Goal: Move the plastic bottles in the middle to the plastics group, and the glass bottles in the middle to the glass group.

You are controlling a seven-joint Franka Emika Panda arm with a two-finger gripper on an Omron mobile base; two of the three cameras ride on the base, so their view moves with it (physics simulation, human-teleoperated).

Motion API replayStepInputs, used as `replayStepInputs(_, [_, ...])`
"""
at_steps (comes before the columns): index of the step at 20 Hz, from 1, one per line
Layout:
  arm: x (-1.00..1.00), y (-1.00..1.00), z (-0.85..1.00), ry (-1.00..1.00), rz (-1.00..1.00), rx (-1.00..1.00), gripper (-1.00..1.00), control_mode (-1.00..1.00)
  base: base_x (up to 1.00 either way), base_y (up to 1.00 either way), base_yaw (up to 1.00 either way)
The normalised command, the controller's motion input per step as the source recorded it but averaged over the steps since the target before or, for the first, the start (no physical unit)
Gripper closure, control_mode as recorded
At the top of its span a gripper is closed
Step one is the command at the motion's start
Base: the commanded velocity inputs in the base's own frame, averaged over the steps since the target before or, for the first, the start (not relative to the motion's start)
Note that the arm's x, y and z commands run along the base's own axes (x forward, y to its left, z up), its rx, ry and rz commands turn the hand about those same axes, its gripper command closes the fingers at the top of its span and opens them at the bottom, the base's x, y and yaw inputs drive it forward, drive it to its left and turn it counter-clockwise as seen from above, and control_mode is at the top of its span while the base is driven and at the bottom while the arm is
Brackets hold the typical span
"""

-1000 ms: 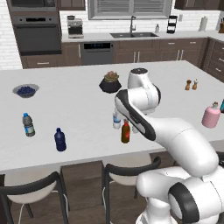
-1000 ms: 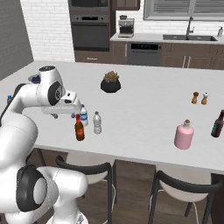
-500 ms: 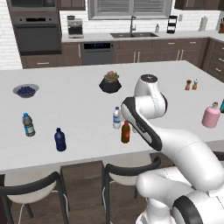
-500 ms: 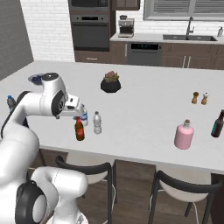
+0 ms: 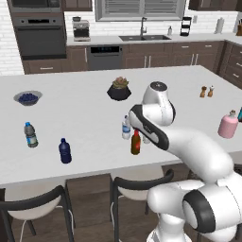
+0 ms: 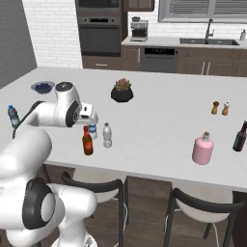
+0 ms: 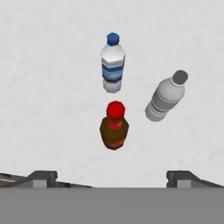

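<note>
Three bottles stand close together but apart in the middle of the counter [image 5: 85, 118], near its front edge. The red-brown bottle [image 7: 114, 125] is nearest the stools, with its red cap up. Just behind it stand the blue-label bottle [image 7: 112, 64] and the plain grey bottle [image 7: 165, 96]. From the right base view, the red-brown bottle [image 6: 87, 141] is leftmost, the blue-label bottle [image 6: 92, 130] sits partly behind the arm's wrist, and the grey bottle [image 6: 107, 135] is to its right. All three are upright; none is touched.

They sit there, I'd say, as the unsorted lot between the two groups. To the robot's left are the navy bottle [image 5: 64, 151] and the blue-capped bottle [image 5: 30, 134], well apart from the middle. To its right are the pink bottle [image 5: 228, 125] and, in the right base view, a dark bottle [image 6: 240, 136] beside it at the picture's edge; its colour I cannot make out.

The gripper [image 7: 112, 177] hangs above the trio, pointing down, with the red-brown bottle centred between its tips. The jaws stand wide apart and hold nothing; there is clear air between them and the cap. That lining-up suggests the glass one is the first to be picked, bound for the pink bottle's side.
</note>
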Motion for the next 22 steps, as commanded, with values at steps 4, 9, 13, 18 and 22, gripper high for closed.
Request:
replayStepInputs(4, [0.41,0.00,-0.05,0.00,0.03,0.00,-1.00,-1.00,0.00,0.00,0.00])
replayStepInputs(9, [0.00,0.00,-0.22,0.00,0.03,0.00,-1.00,-1.00,0.00,0.00,0.00])
replayStepInputs(13, [0.03,0.00,-0.47,0.00,0.04,0.00,-1.00,-1.00,0.00,0.00,0.00])
replayStepInputs(18, [0.20,0.00,-0.39,0.00,0.04,0.00,-1.00,-1.00,0.00,0.00,0.00])
replayStepInputs(22, [0.22,0.00,-0.05,0.00,0.04,0.00,-1.00,-1.00,0.00,0.00,0.00])
